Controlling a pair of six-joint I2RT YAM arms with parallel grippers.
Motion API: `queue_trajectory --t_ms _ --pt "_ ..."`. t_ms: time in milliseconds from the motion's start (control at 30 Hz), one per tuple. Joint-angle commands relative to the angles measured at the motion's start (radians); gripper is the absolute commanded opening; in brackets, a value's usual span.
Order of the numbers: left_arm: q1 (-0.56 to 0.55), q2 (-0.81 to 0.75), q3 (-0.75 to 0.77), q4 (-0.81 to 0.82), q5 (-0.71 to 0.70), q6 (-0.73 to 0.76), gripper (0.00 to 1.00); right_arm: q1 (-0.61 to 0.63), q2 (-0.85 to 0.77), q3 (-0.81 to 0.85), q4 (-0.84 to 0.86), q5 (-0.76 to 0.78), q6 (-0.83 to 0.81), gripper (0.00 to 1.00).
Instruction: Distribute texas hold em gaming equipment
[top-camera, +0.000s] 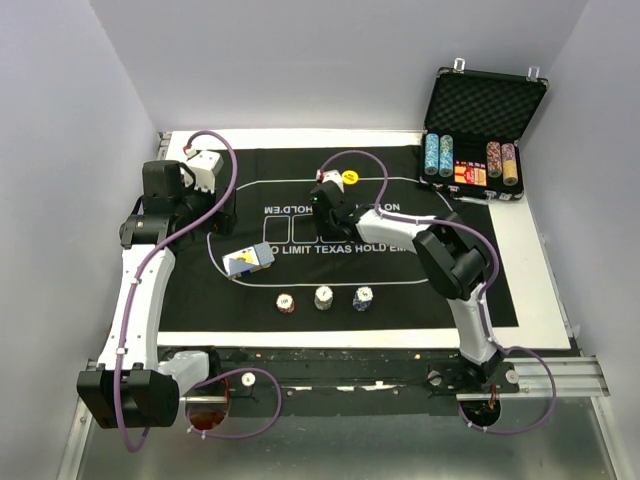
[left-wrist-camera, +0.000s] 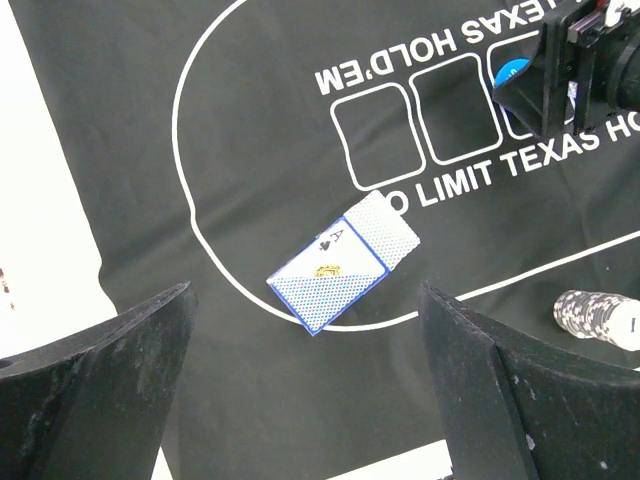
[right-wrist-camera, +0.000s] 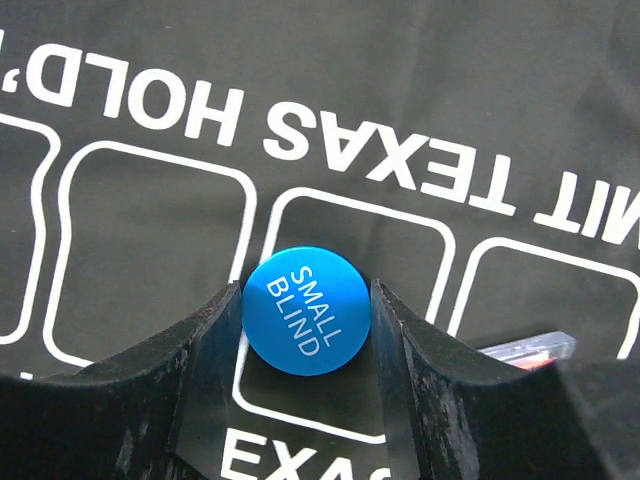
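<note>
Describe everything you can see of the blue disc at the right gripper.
The blue disc is a small, round, smooth, plastic-looking button printed SMALL BLIND in white. It lies flat, face up, on the black mat, over the left side of a printed white rounded box. The right gripper brackets it, one dark finger at each side edge, apparently touching it.

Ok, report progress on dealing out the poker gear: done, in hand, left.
Done: three chip stacks stand along the near edge of the mat; yellow button is out. In hand: blue Small Blind disc, gripped by the right fingers. Left: card box lies untouched ahead of the open left fingers; more chips wait in the case.
</note>
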Motion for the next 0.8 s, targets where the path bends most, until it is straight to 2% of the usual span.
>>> queue_trajectory --t_ms 0,200,500,767 --pt "0.006 -0.026 -0.014 -0.009 -0.012 0.011 0.99 0.046 0.073 0.07 -0.067 0.019 -0.003 0.51" --pt "0.012 -0.034 -0.03 -0.013 -0.014 0.017 0.99 0.11 0.206 0.305 -0.124 -0.004 0.01 0.5" --pt "0.03 -0.055 -0.043 -0.026 -0.002 0.038 0.99 0.169 0.467 0.721 -0.207 -0.127 0.069 0.5" --pt "0.062 -0.06 -0.042 -0.037 0.015 0.063 0.99 0.176 0.562 0.822 -0.092 -0.3 0.164 0.5"
